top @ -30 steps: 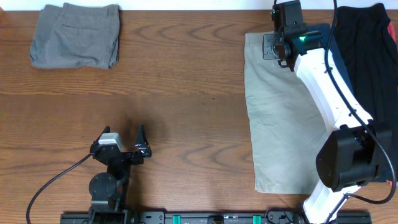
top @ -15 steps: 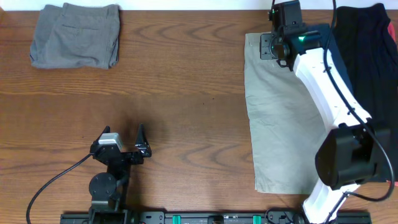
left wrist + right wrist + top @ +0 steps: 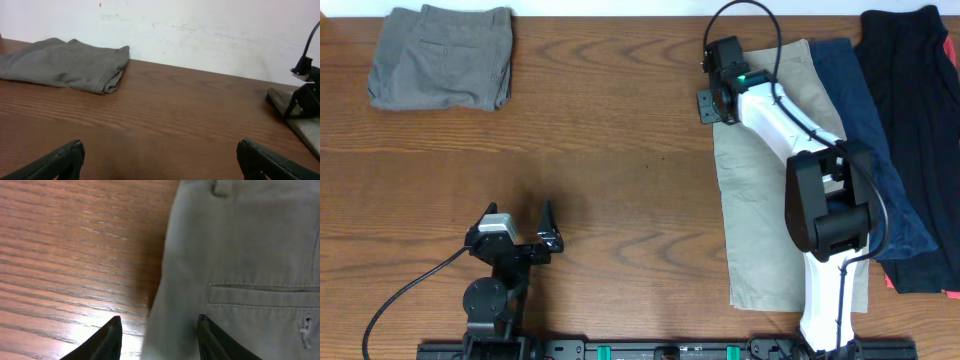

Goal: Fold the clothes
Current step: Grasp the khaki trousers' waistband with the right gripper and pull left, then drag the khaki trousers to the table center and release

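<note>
Both jaws gape empty: left gripper idle lower left, right gripper straddling an edge of the khaki shorts upper right. Limp, light cotton; I'd pinch the waistband corner.

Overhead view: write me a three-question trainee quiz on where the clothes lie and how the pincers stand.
1. True or false: the grey shorts lie folded at the table's far left, with no pincer near them.
2. The right pincer sits over the edge of which garment? A) the grey shorts B) the khaki shorts C) the navy garment
3. Fill in: the left pincer has its jaws wide ____ and holds nothing.

Key: 1 true; 2 B; 3 open.
</note>
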You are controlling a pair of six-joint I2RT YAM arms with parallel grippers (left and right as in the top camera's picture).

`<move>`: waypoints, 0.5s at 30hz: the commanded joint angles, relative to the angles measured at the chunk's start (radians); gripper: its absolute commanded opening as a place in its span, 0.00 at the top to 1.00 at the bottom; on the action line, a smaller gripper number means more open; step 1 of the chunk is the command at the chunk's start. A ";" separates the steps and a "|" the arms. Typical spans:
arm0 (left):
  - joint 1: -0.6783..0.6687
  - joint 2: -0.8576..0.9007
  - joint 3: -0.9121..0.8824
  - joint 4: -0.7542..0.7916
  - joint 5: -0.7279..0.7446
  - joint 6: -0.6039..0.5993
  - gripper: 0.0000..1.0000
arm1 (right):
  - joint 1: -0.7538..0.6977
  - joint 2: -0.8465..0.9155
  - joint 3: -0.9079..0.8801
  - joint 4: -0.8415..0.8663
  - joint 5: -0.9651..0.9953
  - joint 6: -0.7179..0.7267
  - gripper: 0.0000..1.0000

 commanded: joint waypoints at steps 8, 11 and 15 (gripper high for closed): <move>-0.003 -0.006 -0.020 -0.033 -0.027 0.010 0.02 | 0.007 0.019 0.010 0.008 0.052 -0.011 0.80; -0.003 -0.006 -0.020 -0.033 -0.027 0.010 0.02 | 0.007 0.019 0.010 0.008 0.052 -0.011 0.58; -0.003 -0.006 -0.020 -0.033 -0.027 0.010 0.02 | 0.007 0.032 0.010 0.009 0.052 -0.011 0.53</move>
